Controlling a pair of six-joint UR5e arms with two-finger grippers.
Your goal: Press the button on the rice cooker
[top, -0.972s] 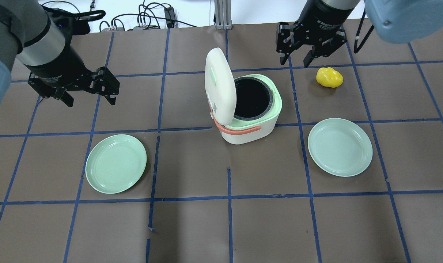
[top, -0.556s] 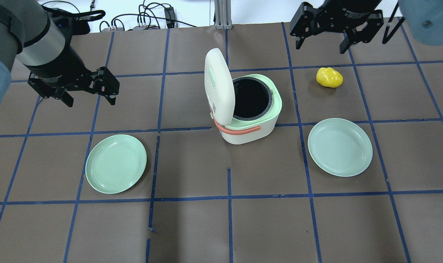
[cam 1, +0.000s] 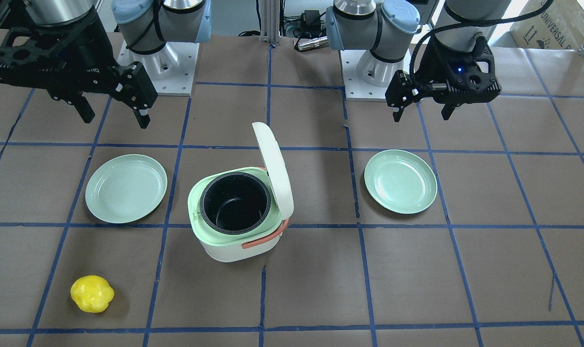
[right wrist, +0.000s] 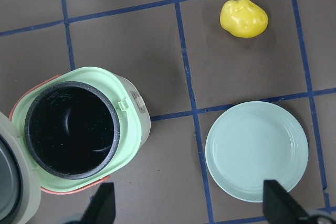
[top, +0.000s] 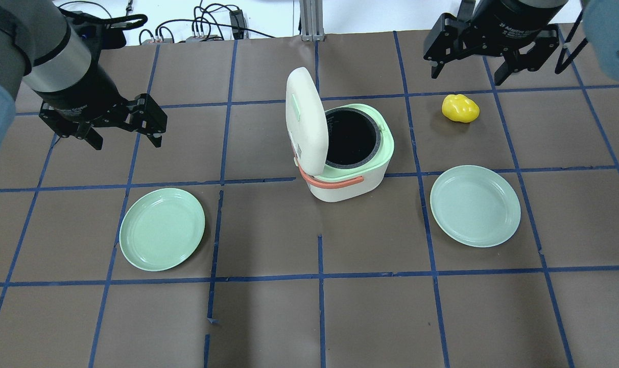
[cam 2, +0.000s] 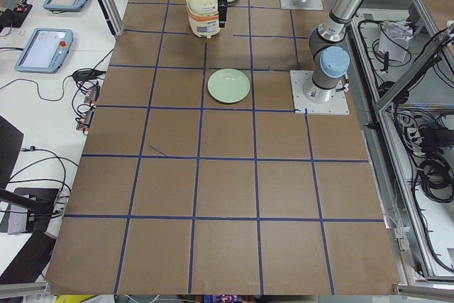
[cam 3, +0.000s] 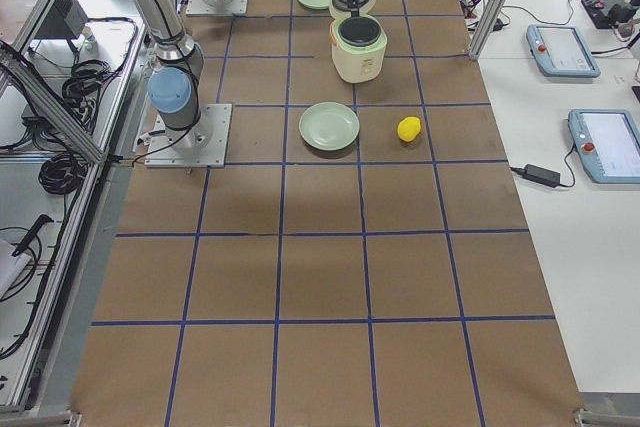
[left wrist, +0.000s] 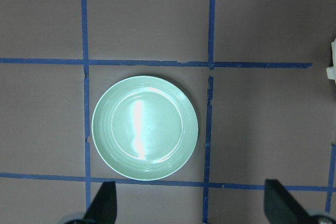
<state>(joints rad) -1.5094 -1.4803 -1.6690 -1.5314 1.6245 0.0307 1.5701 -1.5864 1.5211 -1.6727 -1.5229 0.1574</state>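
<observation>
1. The rice cooker (top: 348, 158) stands in the middle of the table (top: 268, 327), between the two grippers, and neither one touches it. Its white lid (top: 305, 120) is swung up, so the black inner pot (right wrist: 71, 129) and the mint-green rim show. The salmon handle (top: 335, 180) lies folded down at the rim.
2. The left gripper (top: 125, 139) hangs above the table with its jaws spread wide and nothing between them. In its wrist view a green plate (left wrist: 145, 128) lies straight ahead of the gap between the fingers (left wrist: 102, 205). The cooker is far off to the side of these jaws, only a white corner at the edge of that view.
3. The right gripper (top: 467, 75) also has its jaws wide apart and empty. In its wrist view the cooker lies ahead of the finger on the view's left. A second plate (right wrist: 256, 150) lies just ahead of the other finger. A yellow lumpy object (right wrist: 243, 18) lies farther ahead, beyond that plate.
4. White lettering on the right gripper's body seems to read "Robotiq".
5. A cardboard box (cam 1: 557, 19) behind the robot shows the word "UNIVERSAL".
6. The cooker has a small label (right wrist: 137, 100) beside its latch, grey marks inside the pot and small prints on the lid. All of these are too small to read.
</observation>
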